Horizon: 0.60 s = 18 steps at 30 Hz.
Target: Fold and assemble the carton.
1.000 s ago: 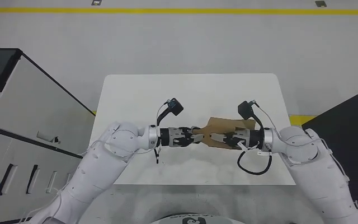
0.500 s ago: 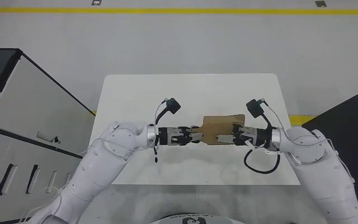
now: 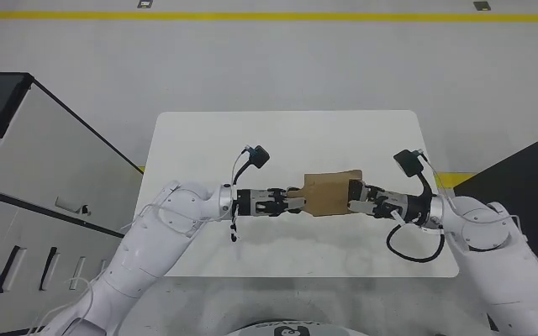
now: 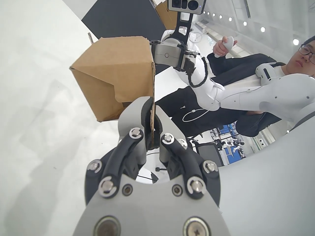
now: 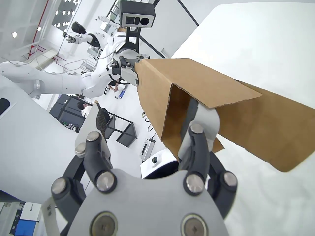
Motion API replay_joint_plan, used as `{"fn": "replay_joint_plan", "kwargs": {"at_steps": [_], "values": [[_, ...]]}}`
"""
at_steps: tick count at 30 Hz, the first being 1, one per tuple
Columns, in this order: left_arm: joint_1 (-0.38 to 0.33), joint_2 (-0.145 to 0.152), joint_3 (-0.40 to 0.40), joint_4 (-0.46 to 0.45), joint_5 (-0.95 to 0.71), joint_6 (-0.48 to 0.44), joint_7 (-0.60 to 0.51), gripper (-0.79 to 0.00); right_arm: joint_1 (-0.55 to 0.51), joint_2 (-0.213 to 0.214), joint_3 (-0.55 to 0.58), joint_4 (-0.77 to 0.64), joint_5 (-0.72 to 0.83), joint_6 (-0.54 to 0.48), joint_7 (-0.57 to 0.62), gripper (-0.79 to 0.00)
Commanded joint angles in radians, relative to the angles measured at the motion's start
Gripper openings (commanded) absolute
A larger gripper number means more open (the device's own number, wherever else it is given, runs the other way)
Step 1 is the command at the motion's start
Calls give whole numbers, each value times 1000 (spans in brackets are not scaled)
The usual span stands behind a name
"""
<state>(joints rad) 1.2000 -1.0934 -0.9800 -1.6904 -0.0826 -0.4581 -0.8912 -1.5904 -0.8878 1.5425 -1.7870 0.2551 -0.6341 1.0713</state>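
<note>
Carton is held between our grippers over the table, near its middle. Our left gripper pinches a flap edge between its fingers. Our right gripper has its fingers spread, one inside the carton's open end, the other outside, clear of the cardboard.

No text, number or sign can be read. The carton shows plain brown faces. A white tag at the right wrist is too blurred to read.
</note>
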Motion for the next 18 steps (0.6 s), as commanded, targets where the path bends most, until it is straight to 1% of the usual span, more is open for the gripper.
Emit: {"fn": "replay_joint_plan", "kwargs": {"at_steps": [1, 3, 6, 7, 8, 9, 18], "values": [[-2, 0, 0, 2, -2, -1, 0, -785, -5, 2, 9, 4, 10, -6, 8, -462], [-3, 0, 0, 5, -9, -6, 2, -785, -10, 5, 20, 9, 19, -13, 18, -477], [-6, 0, 0, 8, -16, -11, 1, -785, -17, 8, 38, 22, 27, -21, 29, -576], [-7, -1, 0, 10, -17, -12, 0, -785, -20, 9, 45, 27, 26, -21, 30, -631], [-9, -1, 1, 11, -18, -13, 0, -785, -23, 11, 50, 30, 26, -22, 31, -720], [-10, -1, 2, 12, -18, -13, 0, -785, -26, 12, 57, 34, 27, -24, 31, -785], [-20, -3, 11, 21, -26, -17, 0, -785, -53, 19, 104, 55, 34, -31, 23, -785]]}}
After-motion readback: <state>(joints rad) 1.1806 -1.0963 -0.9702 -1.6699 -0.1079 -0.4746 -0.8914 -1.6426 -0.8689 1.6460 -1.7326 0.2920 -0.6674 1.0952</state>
